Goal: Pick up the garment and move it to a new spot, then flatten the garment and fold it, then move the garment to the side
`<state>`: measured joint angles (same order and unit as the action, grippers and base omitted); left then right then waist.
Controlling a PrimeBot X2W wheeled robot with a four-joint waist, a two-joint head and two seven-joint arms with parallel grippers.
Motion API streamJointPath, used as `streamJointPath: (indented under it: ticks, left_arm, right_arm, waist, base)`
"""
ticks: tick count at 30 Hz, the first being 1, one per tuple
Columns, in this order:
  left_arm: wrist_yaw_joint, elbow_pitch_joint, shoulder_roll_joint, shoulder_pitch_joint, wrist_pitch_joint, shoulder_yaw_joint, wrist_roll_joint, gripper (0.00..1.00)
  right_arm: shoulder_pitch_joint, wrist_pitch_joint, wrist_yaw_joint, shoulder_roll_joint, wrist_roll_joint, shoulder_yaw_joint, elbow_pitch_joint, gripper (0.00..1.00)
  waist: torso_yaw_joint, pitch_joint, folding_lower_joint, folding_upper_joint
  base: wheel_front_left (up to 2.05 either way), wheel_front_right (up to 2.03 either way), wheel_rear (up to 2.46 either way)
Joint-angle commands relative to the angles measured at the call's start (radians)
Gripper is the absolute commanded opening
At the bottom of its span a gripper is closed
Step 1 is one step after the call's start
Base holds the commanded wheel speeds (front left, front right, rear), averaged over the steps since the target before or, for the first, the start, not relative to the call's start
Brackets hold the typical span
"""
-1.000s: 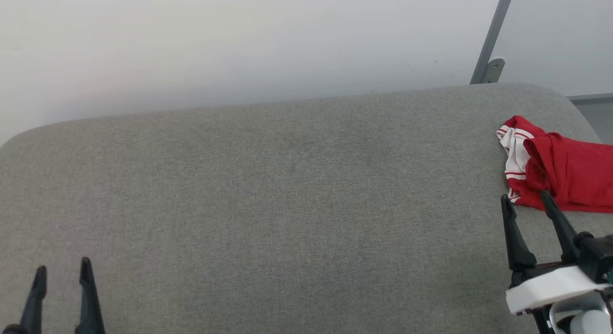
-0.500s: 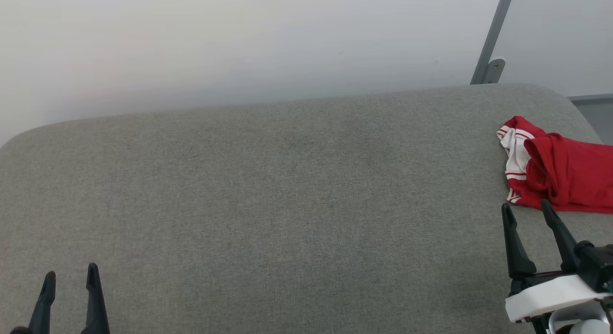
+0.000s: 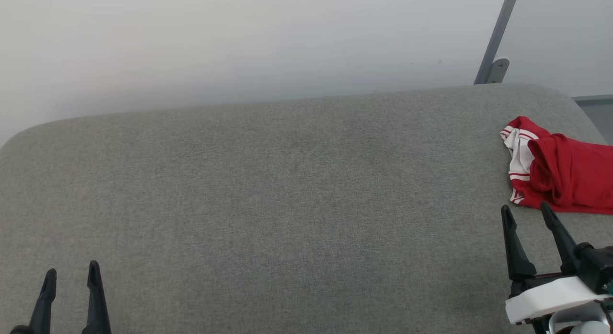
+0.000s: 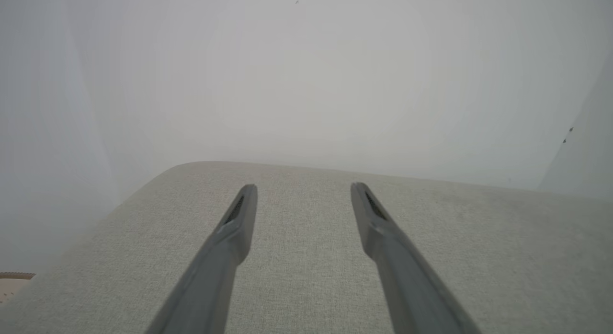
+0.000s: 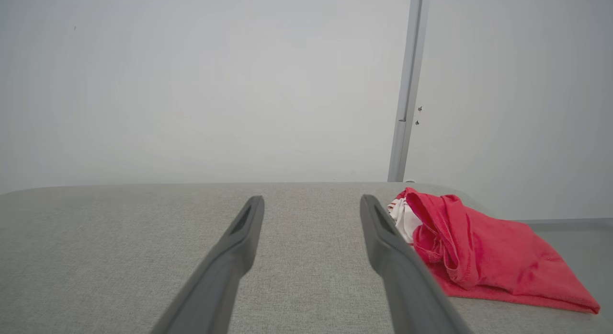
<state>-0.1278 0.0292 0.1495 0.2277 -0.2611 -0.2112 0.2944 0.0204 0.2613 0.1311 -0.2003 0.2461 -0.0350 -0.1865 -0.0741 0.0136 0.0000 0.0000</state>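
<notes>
You have one garment (image 3: 565, 176), a single crumpled red jersey, on one grey table (image 3: 287, 190). You see two pincers, the left pincer (image 3: 72, 268) and the right pincer (image 3: 526, 206), each with two dark fingers (image 3: 515, 247), four in all. One metal post (image 3: 496, 34) stands behind the table.

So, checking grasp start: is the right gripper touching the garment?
No. In head view one finger of the right gripper visually borders the garment; but the gripper is well above the table.

- Setting: apparently a robot test bay or laboratory.
- Work surface: tabletop (image 3: 287, 204) covered in grey woven fabric, corners rounded.
- Backdrop: plain white wall (image 3: 239, 37) panels behind it.
- Fixture: grey metal post (image 3: 499, 34), with a bracket (image 3: 499, 67) at its foot.
</notes>
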Motion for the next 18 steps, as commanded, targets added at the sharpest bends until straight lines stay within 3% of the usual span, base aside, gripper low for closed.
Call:
streamJointPath:
  ticks: [1, 18]
  left_arm:
    - [-0.003, 0.005, -0.002, 0.009, -0.005, 0.002, -0.007, 1.0]
    - [-0.003, 0.01, 0.0, 0.001, -0.005, 0.016, 0.017, 1.0]
  right_arm:
    - [-0.006, 0.004, -0.001, 0.0, -0.001, 0.002, 0.0, 1.0]
    - [-0.021, 0.004, -0.001, 0.02, -0.002, -0.018, 0.001, 1.0]
  waist:
    - [0.0, 0.0, 0.0, 0.0]
    - [0.004, -0.003, 0.0, 0.0]
  base:
    - [0.0, 0.0, 0.0]
    - [0.0, 0.0, 0.0]
